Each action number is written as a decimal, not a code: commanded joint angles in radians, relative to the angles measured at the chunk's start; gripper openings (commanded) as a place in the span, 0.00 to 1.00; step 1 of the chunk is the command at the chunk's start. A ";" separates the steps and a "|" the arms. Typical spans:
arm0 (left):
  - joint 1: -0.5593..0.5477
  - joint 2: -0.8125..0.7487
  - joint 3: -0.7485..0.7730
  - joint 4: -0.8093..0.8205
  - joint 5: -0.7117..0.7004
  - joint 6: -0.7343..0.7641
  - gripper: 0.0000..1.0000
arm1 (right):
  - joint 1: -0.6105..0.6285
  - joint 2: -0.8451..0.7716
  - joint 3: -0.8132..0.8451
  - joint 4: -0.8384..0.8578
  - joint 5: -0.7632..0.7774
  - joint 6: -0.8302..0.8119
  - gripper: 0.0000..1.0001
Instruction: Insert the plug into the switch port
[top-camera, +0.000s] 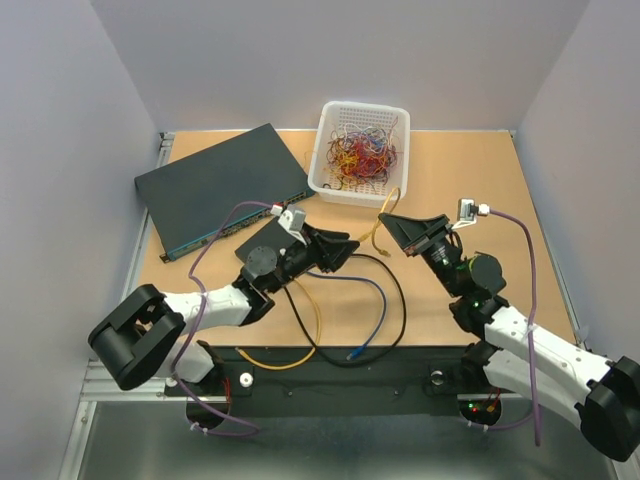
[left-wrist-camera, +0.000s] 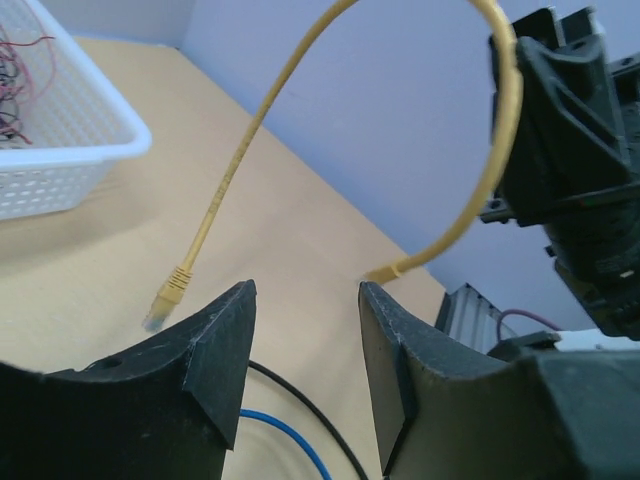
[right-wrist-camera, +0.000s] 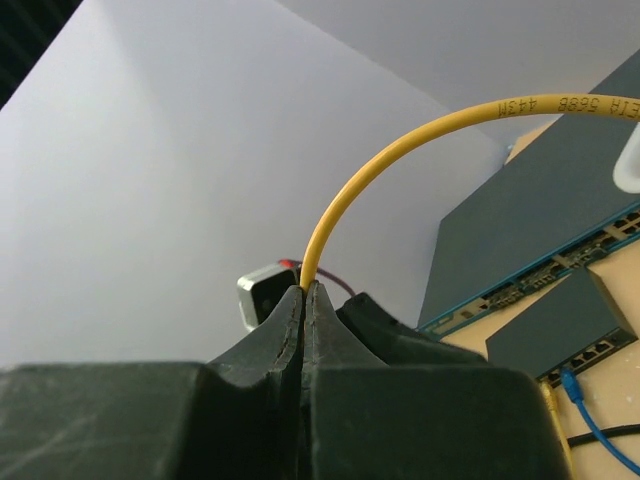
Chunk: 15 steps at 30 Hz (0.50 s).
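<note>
the right gripper (right-wrist-camera: 303, 290) has its jaws pressed together on the yellow cable (right-wrist-camera: 400, 140), pinching it some way back from the end. from there the cable rises in an arch and comes down between the two arms. the plug (left-wrist-camera: 165, 300) hangs at its end with the long axis nearly upright, tip down, well clear of the table (left-wrist-camera: 90, 250). the left gripper (left-wrist-camera: 305, 300) has its jaws spread with nothing between them, and the plug is just ahead of it, a little outside one finger. the small black box (top-camera: 258, 238) lies behind that gripper, partly under the left arm, and its ports (right-wrist-camera: 598, 350) face the right arm's side. i judge the left gripper is nearer to both, and the plug must be turned from hanging to level before it meets a port.
</note>
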 joint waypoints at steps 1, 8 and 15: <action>0.020 0.033 0.111 -0.083 -0.020 0.085 0.57 | -0.002 0.013 0.057 0.096 -0.093 0.012 0.00; 0.115 0.191 0.105 0.058 0.111 -0.003 0.62 | -0.002 0.062 0.071 0.102 -0.139 0.054 0.00; 0.192 0.315 0.122 0.136 0.178 -0.053 0.62 | -0.002 0.051 0.082 0.104 -0.157 0.051 0.00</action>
